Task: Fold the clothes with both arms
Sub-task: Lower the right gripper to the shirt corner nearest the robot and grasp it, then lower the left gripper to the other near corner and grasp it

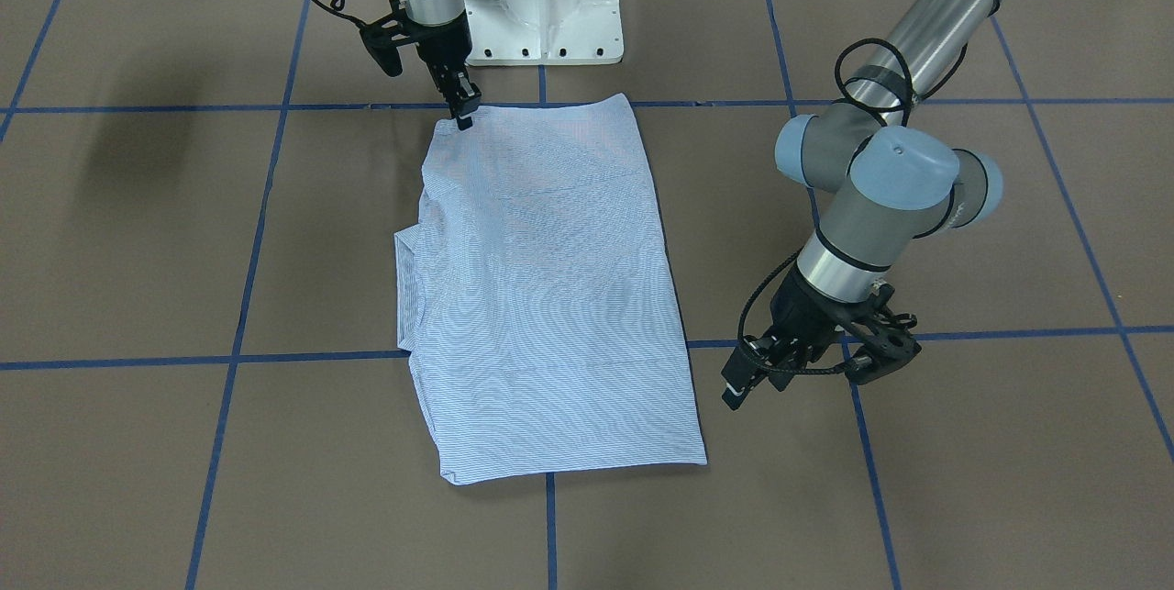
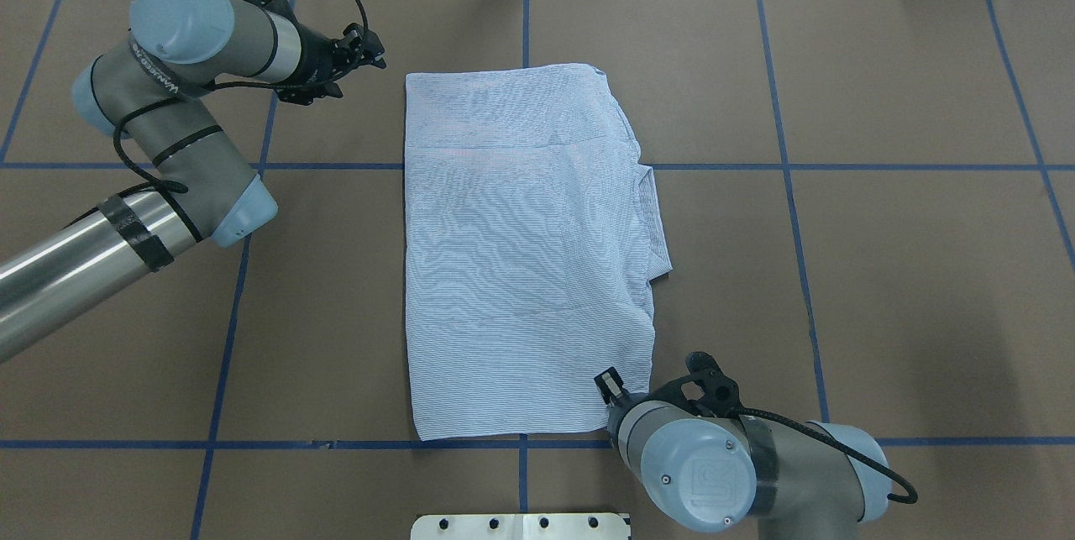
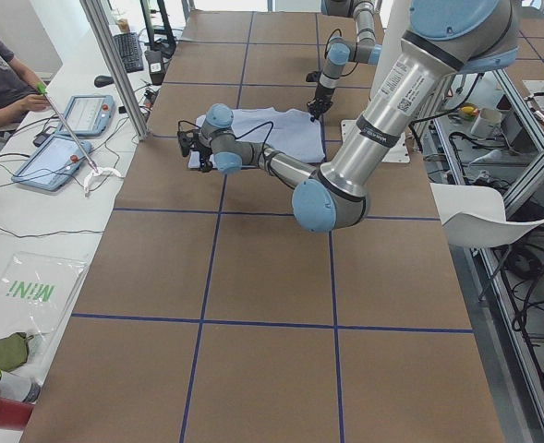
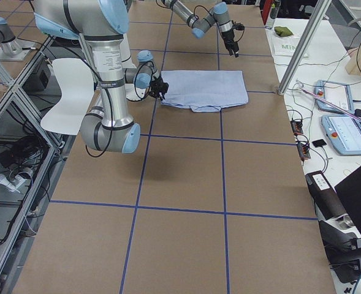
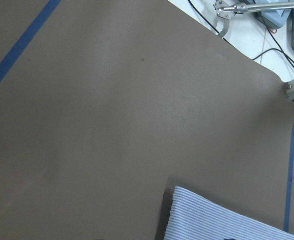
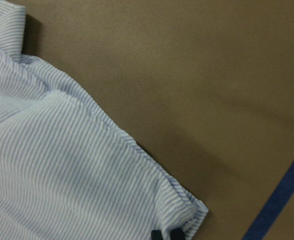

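Right gripper (image 1: 464, 116) pinching the folded shirt's (image 1: 550, 296) near right corner, left gripper (image 1: 736, 391) hovering just beside its far left corner, grip impossible to tell

overhead and front-facing cams look down from opposite sides; end cams farther off; wrist cams close; all catch shirt (image 1: 550, 296).

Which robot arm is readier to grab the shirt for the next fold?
Probably the right. The right gripper sits at a corner of the shirt, while the left gripper hangs beside the far end, off the cloth.
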